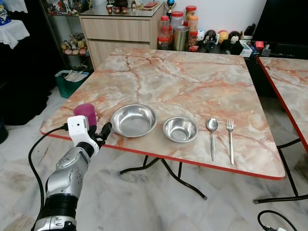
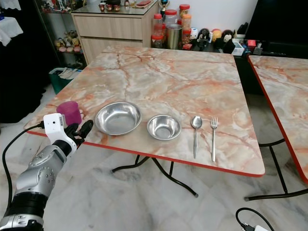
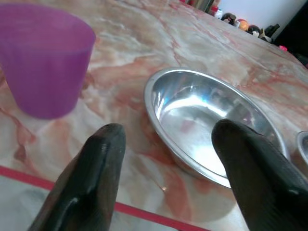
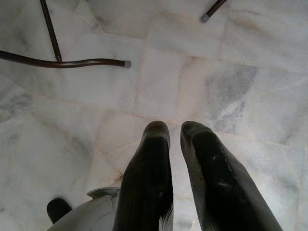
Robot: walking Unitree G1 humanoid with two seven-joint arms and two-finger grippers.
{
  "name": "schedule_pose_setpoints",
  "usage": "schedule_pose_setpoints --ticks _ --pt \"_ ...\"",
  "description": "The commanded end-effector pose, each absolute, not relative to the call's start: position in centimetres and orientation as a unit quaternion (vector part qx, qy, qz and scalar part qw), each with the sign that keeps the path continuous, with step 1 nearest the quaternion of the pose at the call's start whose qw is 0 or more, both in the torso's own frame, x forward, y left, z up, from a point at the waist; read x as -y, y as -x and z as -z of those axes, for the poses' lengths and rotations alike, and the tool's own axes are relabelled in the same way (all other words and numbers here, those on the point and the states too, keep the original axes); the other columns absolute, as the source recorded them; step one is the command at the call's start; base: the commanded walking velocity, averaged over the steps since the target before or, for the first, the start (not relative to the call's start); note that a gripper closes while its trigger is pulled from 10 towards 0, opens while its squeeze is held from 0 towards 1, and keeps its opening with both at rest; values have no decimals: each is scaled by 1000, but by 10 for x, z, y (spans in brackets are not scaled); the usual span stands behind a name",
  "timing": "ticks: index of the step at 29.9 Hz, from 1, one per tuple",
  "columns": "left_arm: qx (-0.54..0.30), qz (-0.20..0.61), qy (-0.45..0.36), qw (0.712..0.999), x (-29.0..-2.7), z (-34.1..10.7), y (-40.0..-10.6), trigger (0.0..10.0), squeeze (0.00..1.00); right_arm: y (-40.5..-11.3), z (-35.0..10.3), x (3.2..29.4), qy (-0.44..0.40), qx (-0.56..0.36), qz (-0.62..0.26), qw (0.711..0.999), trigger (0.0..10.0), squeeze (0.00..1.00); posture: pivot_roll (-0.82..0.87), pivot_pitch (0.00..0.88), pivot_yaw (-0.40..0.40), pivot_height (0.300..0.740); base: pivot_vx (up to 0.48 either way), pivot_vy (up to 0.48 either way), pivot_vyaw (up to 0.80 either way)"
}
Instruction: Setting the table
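A purple cup (image 1: 86, 112) stands near the front left corner of the marble table (image 1: 192, 82). To its right lie a large steel bowl (image 1: 134, 120), a smaller steel bowl (image 1: 180, 129), a spoon (image 1: 212, 133) and a fork (image 1: 230, 137) in a row along the front edge. My left gripper (image 1: 102, 132) hovers at the table's front edge, just in front of the cup and the large bowl, open and empty. In the left wrist view the cup (image 3: 45, 60) and large bowl (image 3: 211, 122) sit beyond the fingertips (image 3: 103, 144). My right gripper (image 4: 175, 132) hangs shut over the floor.
A second marble table (image 1: 288, 82) stands to the right. Behind the table are a wooden cabinet (image 1: 120, 31), jars and figurines (image 1: 192, 31). A green bin (image 1: 70, 82) sits on the floor at the left. Metal table legs (image 1: 163, 171) cross under the table.
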State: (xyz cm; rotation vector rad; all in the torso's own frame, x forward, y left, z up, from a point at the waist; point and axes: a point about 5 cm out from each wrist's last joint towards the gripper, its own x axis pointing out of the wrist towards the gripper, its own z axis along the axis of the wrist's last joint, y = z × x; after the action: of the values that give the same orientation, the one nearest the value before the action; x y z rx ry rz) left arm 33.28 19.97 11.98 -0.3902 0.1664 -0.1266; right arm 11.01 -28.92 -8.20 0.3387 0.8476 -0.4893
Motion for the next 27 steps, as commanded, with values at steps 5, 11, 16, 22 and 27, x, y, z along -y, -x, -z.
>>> schedule_pose_setpoints --ticks 5,11,16,22,27 --pt "-109 67 250 960 -189 -132 -343 10000 1000 -110 83 287 -169 -404 236 867 10000 0 100 62 27 740 0 0 0" --pt "-143 68 265 951 -179 -135 -351 10000 0 -111 83 286 -170 -405 236 867 10000 0 102 64 30 740 0 0 0" --pt "-166 48 268 948 -178 -134 -356 10000 0 -110 83 286 -171 -404 237 867 10000 0 98 59 33 740 0 0 0" --pt "-187 23 258 948 -182 -131 -357 10000 0 -111 83 286 -171 -404 237 867 10000 0 99 48 32 740 0 0 0" --pt "-189 10 257 948 -188 -131 -356 10000 0 -111 83 286 -171 -403 237 867 10000 0 106 47 33 740 0 0 0"
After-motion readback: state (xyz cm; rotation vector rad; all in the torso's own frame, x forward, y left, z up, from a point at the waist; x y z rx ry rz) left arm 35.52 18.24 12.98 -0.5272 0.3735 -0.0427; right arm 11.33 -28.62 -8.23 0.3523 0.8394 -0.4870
